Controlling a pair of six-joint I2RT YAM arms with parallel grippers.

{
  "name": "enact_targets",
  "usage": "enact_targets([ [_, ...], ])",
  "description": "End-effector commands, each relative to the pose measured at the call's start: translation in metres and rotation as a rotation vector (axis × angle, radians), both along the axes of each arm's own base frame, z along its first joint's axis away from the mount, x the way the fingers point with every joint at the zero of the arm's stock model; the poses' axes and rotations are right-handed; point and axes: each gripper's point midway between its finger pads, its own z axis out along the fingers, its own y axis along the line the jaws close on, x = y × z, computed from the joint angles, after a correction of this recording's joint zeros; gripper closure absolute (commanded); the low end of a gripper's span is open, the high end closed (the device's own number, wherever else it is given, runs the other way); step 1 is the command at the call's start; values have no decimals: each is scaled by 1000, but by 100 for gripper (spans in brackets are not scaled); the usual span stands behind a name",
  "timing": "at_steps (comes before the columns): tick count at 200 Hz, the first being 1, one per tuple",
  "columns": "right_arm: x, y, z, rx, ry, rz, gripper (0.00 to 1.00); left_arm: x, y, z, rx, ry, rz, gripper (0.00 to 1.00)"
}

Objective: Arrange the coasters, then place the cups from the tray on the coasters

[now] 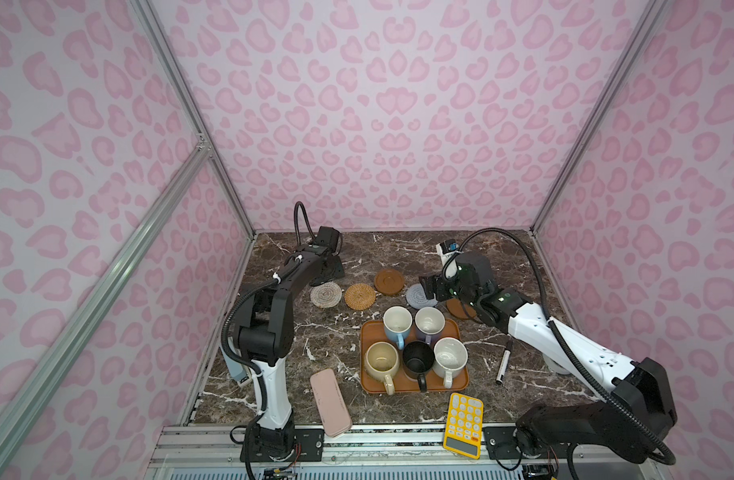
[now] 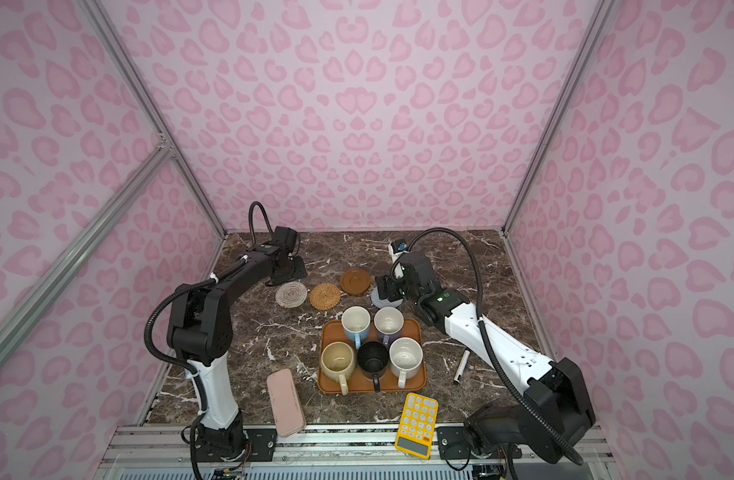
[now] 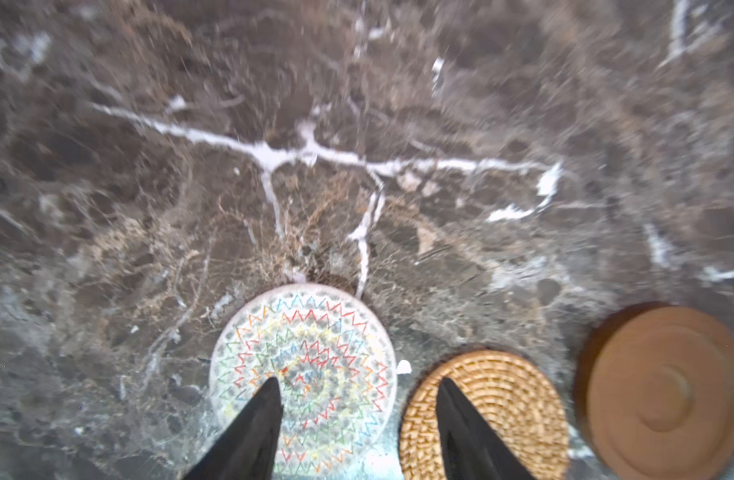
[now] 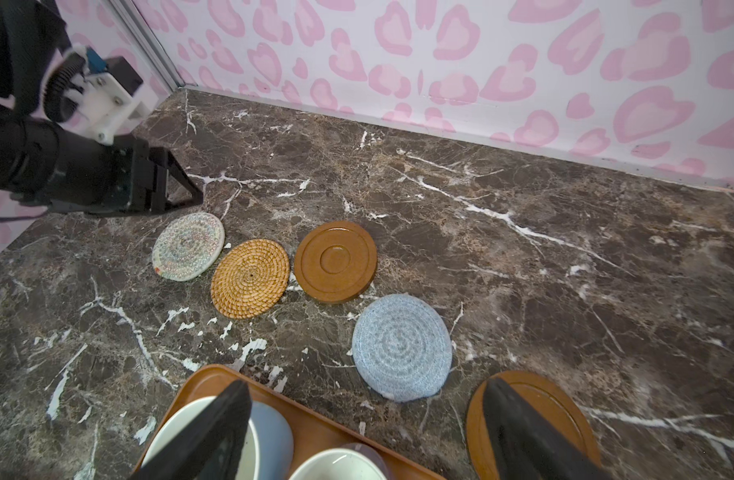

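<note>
five coasters flat on the table, beyond the tray point(image 1: 367, 332): off-white woven point(image 4: 188, 246) with coloured zigzag stitching, tan rattan point(image 4: 250, 277), brown rimmed point(image 4: 335, 259), grey-blue woven point(image 4: 402, 347), second brown rimmed point(image 4: 560, 405) partly behind a right finger. first three close in a row.

five mugs upright in the tray: light blue point(image 1: 397, 322), lavender point(image 1: 429, 322), cream-yellow point(image 1: 381, 360), black point(image 1: 418, 357), speckled white point(image 1: 450, 355).

left claw point(image 3: 359, 384) above off-white and rattan, fingers apart, empty. right claw point(image 4: 367, 390) spread wide, empty.

dark brown marble top point(image 1: 315, 332), white veins. pink blotch-print walls point(image 1: 398, 104), aluminium posts.
</note>
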Motion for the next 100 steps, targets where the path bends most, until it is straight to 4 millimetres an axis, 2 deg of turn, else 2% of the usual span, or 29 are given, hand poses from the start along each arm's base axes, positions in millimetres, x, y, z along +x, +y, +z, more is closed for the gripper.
enact_targets([
  [1,-4,-2,1,9,3,-7,11,-7,-5,19,-40,-13,-12,36],
  [20,-7,-3,2,12,9,-8,11,-21,-15,29,-95,-43,-30,36],
  [58,-10,-6,-1,5,14,-10,11,-55,-49,17,-111,-17,-114,42],
  [61,-10,-5,-1,6,15,-10,11,-62,-51,7,-103,8,-124,43],
  [79,-10,-5,-2,12,23,-10,11,-75,-66,-12,-106,40,-158,45],
  [100,-11,-4,-3,21,32,-9,11,-79,-77,-28,-104,69,-171,47],
])
